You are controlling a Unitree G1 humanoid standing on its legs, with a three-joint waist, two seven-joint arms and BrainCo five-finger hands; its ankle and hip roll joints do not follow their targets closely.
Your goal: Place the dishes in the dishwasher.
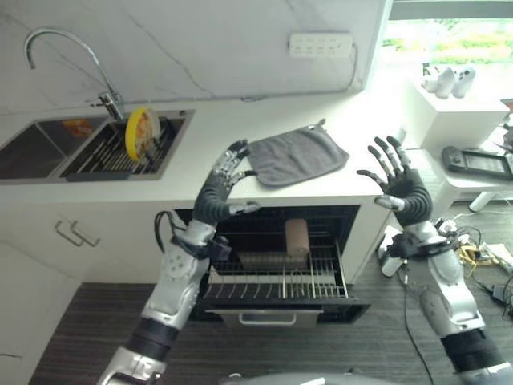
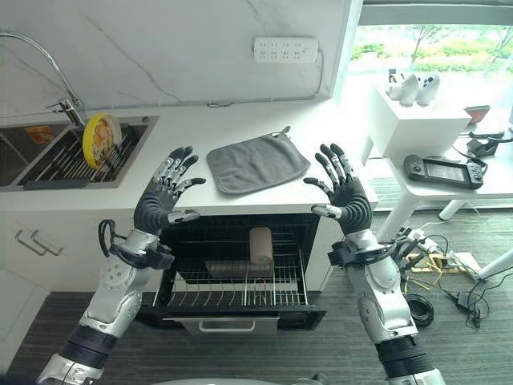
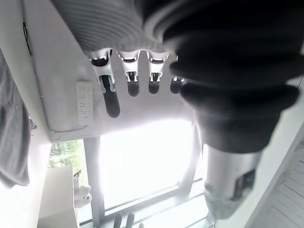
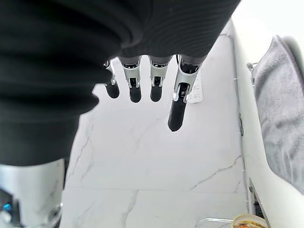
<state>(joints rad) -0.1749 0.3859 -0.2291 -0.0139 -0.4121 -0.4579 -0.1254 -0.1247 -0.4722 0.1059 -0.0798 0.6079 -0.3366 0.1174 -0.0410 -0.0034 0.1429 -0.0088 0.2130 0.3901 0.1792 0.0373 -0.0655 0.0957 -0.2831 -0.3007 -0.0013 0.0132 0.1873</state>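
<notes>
Kitchen, left eye: white counter [image 1: 200, 128] w/ sink [image 1: 32, 148] far left; yellow plate [image 1: 142, 133] stands on edge in sink rack [image 1: 104, 152]; grey cloth [image 1: 296, 154] on counter mid.
Dishwasher, left eye: dishwasher [image 1: 276, 257] open below counter, wire rack [image 1: 276, 281] pulled out; holds a beige cup [image 1: 297, 237] + flat grey piece, rest bare.
Hands, right eye: left hand [image 2: 160, 196] and right hand [image 2: 345, 192] raised in front of counter edge, fingers spread wide, holding nothing.
Left wrist: fingers [image 3: 111, 99] straight, nothing btwn them; wall socket strip [image 3: 85, 102] past them.
Right wrist: fingers [image 4: 176, 111] straight, empty; marble wall beyond.
Progress: early, I judge. Plate not yet picked up, well apart from both hands; grab + load left.
</notes>
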